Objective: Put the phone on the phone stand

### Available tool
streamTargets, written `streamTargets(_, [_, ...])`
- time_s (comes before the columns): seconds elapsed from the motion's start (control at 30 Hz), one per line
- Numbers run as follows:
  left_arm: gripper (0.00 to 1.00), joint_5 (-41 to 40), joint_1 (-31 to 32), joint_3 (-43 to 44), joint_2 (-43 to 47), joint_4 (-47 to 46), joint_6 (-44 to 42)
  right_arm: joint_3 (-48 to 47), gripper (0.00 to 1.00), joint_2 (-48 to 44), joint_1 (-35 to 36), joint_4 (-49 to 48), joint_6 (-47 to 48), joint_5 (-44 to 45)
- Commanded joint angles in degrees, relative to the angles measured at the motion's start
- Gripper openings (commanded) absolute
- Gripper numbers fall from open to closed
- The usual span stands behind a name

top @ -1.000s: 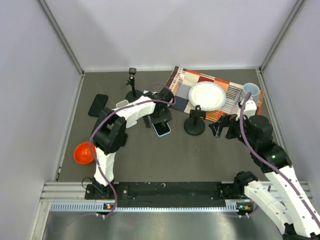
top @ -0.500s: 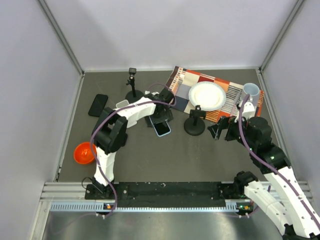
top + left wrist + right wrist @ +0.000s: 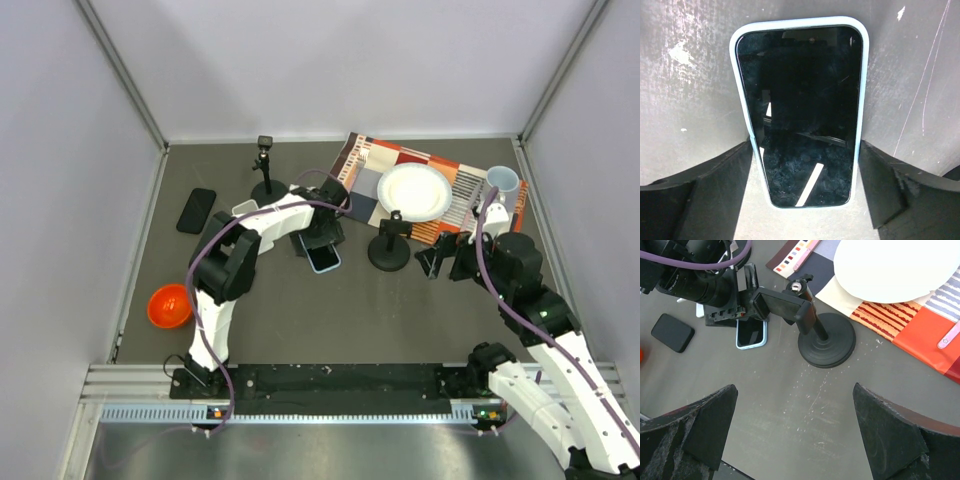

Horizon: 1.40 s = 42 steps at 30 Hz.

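Underneath everything lies the dark grey table [image 3: 300, 320], with a patterned mat [image 3: 420, 158] across its far right corner. A white plate [image 3: 414, 191] sits on the mat, and a pale blue cup [image 3: 503, 182] stands at the mat's right end.

Just off the mat's near edge stands the phone stand, a black pole with a round base [image 3: 388, 255], a clamp at its top. An orange bowl [image 3: 169, 306] rests near the left wall.

The left gripper [image 3: 806, 145] reaches to mid-table over the phone [image 3: 802, 110]. The phone lies flat on the table, screen up, in a light blue case. The black fingers [image 3: 715, 190] stand on either side of it and meet its long edges in the wrist view, but whether they press on it cannot be told.

The right gripper [image 3: 794, 390] hovers to the right of the black pole, its jaws wide apart and holding nothing.

A second, dark phone-like slab [image 3: 197, 210] lies flat at the far left. A flat white object sits between that slab and the left arm, partly hidden by the arm and well apart from the phone. A smaller black stand [image 3: 265, 170] rises behind it.
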State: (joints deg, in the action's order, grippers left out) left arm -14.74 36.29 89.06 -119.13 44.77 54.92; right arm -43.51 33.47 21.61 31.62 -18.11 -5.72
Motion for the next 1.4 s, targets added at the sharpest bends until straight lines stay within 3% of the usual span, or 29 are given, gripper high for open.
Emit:
streamTargets(0.0, [0.84, 1.6, -0.4, -0.5, 0.1, -2.3, 0.2, -1.1, 0.99, 0.7, 0.5, -2.4, 0.4, 0.0])
streamTargets(0.13, [0.64, 1.6, -0.6, -0.2, -0.5, -3.0, -0.8, -3.0, 0.99, 1.2, 0.5, -1.0, 0.3, 0.0])
streamTargets(0.17, [0.47, 1.5, -0.6, 0.1, -0.5, -2.8, -1.2, -3.7, 0.99, 1.4, 0.5, -0.2, 0.3, 0.0])
streamTargets(0.23, [0.26, 0.4, -0.8, 0.0, 0.3, -2.8, -1.7, -4.6, 0.99, 2.6, 0.5, 1.6, 2.6, -2.1])
streamTargets(0.27, [0.01, -0.3, -0.8, -1.0, 1.2, -2.9, -1.7, -5.4, 0.99, 2.9, 0.5, 3.1, 3.4, -2.8])
streamTargets(0.4, [0.00, -5.2, -0.1, -8.0, 10.8, -8.4, -4.2, -7.4, 0.99, 4.6, 0.5, 5.7, 6.9, -2.5])
streamTargets(0.57, [0.00, -3.5, 1.4, -21.1, 26.1, -19.3, -16.3, -11.1, 0.95, 8.2, 0.5, 5.7, 7.3, -9.5])
streamTargets(0.7, [0.00, 2.4, 3.3, -29.3, 41.4, -28.8, -25.4, -14.8, 0.88, 12.3, 1.6, 4.4, 4.1, -10.7])
streamTargets(0.8, [0.00, 12.1, 5.3, -35.1, 49.9, -38.5, -33.5, -19.5, 0.87, 16.4, 4.1, 2.8, 0.2, -9.1])
streamTargets(1.0, [0.00, 14.0, 12.6, -38.2, 57.3, -43.4, -45.9, -31.4, 0.87, 29.8, 10.3, 0.5, -6.7, -12.3])
streamTargets(1.13, [0.00, 10.3, 14.3, -40.4, 59.7, -45.9, -46.9, -37.3, 0.83, 35.5, 13.8, 1.3, -8.9, -10.9])
streamTargets(1.33, [0.00, 11.0, 15.4, -43.5, 61.6, -48.8, -47.7, -38.6, 0.64, 40.8, 16.7, 1.3, -9.6, -9.4])
streamTargets(1.37, [0.00, 11.1, 15.6, -43.6, 61.6, -48.8, -47.8, -38.7, 0.57, 42.1, 17.0, 1.2, -9.5, -9.4])
